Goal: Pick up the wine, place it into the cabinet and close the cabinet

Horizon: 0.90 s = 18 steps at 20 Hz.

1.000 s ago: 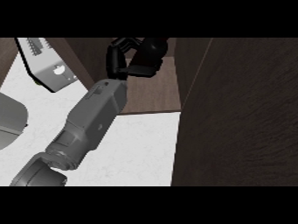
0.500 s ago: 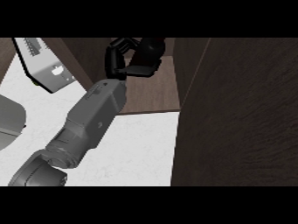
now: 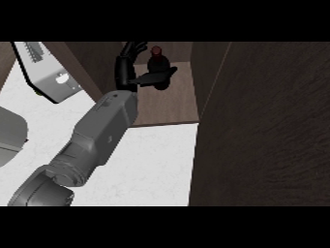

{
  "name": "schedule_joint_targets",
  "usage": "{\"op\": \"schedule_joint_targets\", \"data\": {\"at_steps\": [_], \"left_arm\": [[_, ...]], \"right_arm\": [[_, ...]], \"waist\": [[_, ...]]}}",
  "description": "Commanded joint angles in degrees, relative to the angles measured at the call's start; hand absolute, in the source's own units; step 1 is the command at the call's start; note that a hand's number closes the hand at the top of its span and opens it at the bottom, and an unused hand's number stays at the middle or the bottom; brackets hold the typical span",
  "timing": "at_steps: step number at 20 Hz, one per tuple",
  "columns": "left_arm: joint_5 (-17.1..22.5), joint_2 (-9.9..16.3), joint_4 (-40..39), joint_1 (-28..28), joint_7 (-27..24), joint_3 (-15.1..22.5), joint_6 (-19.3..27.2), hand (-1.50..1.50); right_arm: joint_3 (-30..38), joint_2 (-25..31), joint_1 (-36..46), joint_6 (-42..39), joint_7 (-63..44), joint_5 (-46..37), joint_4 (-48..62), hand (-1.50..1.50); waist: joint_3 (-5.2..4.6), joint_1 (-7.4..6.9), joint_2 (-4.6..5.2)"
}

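My hand (image 3: 135,72) is up inside the cabinet (image 3: 174,104), fingers and thumb opened away from the wine (image 3: 157,62), which stands upright on the cabinet floor just right of my palm, dark neck pointing up. For the let-go, I reckon the hand must come away leftward and back toward the worktop (image 3: 153,160), clear of the door (image 3: 275,126) on my right.

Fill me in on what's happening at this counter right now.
One hand is stretched forward into the open cabinet, its fingers and thumb opened away from a dark wine bottle. The bottle stands upright over the cabinet's wooden shelf. The dark cabinet door at the right stands open. The other hand is out of view. A grey appliance sits on the counter at the left.
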State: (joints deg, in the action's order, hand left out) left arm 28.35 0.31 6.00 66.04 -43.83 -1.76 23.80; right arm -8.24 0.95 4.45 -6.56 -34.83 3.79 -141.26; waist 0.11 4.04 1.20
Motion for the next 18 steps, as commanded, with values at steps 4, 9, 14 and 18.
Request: {"op": "schedule_joint_targets", "data": {"at_steps": [4,9,14,18], "left_arm": [[-1.4,2.0,-2.2,-1.7,0.2,0.3,0.8,-1.50],[-3.5,2.5,-2.8,-2.0,0.0,1.8,1.4,-1.50],[-2.3,0.5,-1.5,-4.8,-4.5,0.1,3.5,-1.50],[-2.5,1.5,-0.8,-3.6,-3.3,-0.2,0.7,-1.50]], "right_arm": [[1.1,1.0,-1.2,-0.8,-2.3,3.8,-4.3,-1.50],[0.6,0.0,0.1,-0.1,-1.2,2.5,-3.3,-1.50],[-3.0,-0.9,-1.8,0.4,1.1,-0.1,-2.3,-1.50],[-1.9,-0.9,-0.5,1.1,0.7,-0.6,-0.4,-1.50]], "waist": [[-0.18,0.43,0.43],[-0.20,0.33,0.50],[-0.22,0.33,0.50],[-0.22,-0.26,0.37]]}}
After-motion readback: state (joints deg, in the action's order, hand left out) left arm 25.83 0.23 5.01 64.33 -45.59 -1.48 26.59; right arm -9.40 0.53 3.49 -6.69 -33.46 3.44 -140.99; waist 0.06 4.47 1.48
